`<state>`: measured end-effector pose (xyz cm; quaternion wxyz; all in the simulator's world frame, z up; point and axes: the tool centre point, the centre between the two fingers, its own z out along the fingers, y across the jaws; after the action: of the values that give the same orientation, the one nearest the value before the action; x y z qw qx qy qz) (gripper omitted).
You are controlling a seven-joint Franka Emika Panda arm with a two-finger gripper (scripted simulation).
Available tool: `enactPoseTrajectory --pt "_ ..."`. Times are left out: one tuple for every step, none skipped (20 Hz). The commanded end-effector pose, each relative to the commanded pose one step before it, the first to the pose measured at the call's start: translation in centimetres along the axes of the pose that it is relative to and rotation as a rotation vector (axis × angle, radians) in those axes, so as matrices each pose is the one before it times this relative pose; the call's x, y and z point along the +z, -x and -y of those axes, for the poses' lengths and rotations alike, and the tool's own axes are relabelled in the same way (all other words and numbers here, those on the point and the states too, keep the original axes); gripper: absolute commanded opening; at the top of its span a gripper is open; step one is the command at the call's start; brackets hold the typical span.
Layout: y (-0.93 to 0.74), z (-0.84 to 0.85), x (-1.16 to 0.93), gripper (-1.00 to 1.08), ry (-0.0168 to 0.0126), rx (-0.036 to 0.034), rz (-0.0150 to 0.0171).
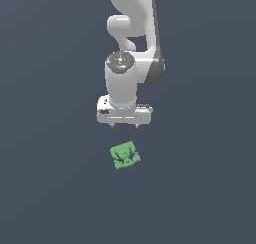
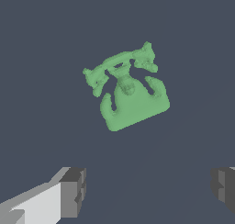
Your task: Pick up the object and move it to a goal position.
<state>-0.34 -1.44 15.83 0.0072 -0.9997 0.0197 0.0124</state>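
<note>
The white gripper (image 1: 124,124) hangs with its jaws spread wide and nothing between them; both grey fingertips (image 2: 73,191) show in the wrist view. The green object (image 1: 125,155) (lumpy, with dark notches) lies on the dark floor (image 1: 50,188), apart from the fingers, untouched

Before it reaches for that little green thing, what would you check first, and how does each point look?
1. Fingers spread wide apart: ok.
2. Nothing held between them: ok.
3. Green object in sight of the wrist camera: ok.
4. Object lies free, nothing else touching it: ok.
5. Gripper lined up over the object: not ok, the object sits off to one side in both views.
6. Goal position marked: cannot tell, neither view shows any marker.
</note>
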Motion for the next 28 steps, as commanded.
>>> enactPoseTrajectory --pt "0.000 -0.001 0.000 1.00 0.00000 0.00000 0.00000" --pt "-0.014 0.042 -0.030 1.00 -0.00020 -0.00112 -0.00037" --pt "-0.040 0.125 -0.090 1.00 -0.00065 -0.00335 -0.00110" --pt "-0.067 0.206 -0.149 1.00 -0.00108 -0.00551 -0.00181" --pt "-0.093 0.289 -0.210 1.00 -0.00152 -0.00768 -0.00253" --pt "-0.118 0.377 -0.275 1.00 -0.00200 -0.00986 -0.00329" --pt "-0.119 0.389 -0.287 1.00 -0.00209 -0.00996 -0.00338" --pt "-0.091 0.315 -0.236 1.00 -0.00172 -0.00779 -0.00271" --pt "-0.063 0.237 -0.182 1.00 -0.00132 -0.00556 -0.00202" --pt "-0.035 0.155 -0.125 1.00 -0.00089 -0.00330 -0.00130" --pt "-0.007 0.066 -0.059 1.00 -0.00041 -0.00099 -0.00053" --pt "0.014 -0.027 0.019 1.00 0.00015 0.00093 0.00026" --pt "0.003 -0.075 0.068 1.00 0.00047 0.00093 0.00058" --pt "-0.026 -0.042 0.059 1.00 0.00034 -0.00089 0.00021" --pt "-0.057 -0.015 0.068 1.00 0.00039 -0.00273 0.00001" --pt "-0.087 -0.016 0.087 1.00 0.00044 -0.00423 -0.00014" --pt "-0.117 -0.019 0.119 1.00 0.00060 -0.00574 -0.00017" --pt "-0.142 -0.037 0.157 1.00 0.00079 -0.00689 -0.00012" --pt "-0.166 -0.051 0.195 1.00 0.00098 -0.00808 -0.00007" --pt "-0.190 -0.067 0.232 1.00 0.00113 -0.00927 -0.00004" --pt "-0.213 -0.078 0.267 1.00 0.00125 -0.01053 -0.00003" --pt "-0.237 -0.087 0.301 1.00 0.00135 -0.01192 -0.00006" --pt "-0.262 -0.095 0.337 1.00 0.00143 -0.01338 -0.00008" --pt "-0.282 -0.110 0.376 1.00 0.00151 -0.01468 -0.00007" --pt "-0.302 -0.124 0.417 1.00 0.00158 -0.01604 -0.00005" --pt "-0.320 -0.140 0.460 1.00 0.00163 -0.01741 -0.00005" --pt "-0.336 -0.156 0.503 1.00 0.00165 -0.01879 -0.00005" --pt "-0.349 -0.173 0.549 1.00 0.00165 -0.02016 -0.00005"
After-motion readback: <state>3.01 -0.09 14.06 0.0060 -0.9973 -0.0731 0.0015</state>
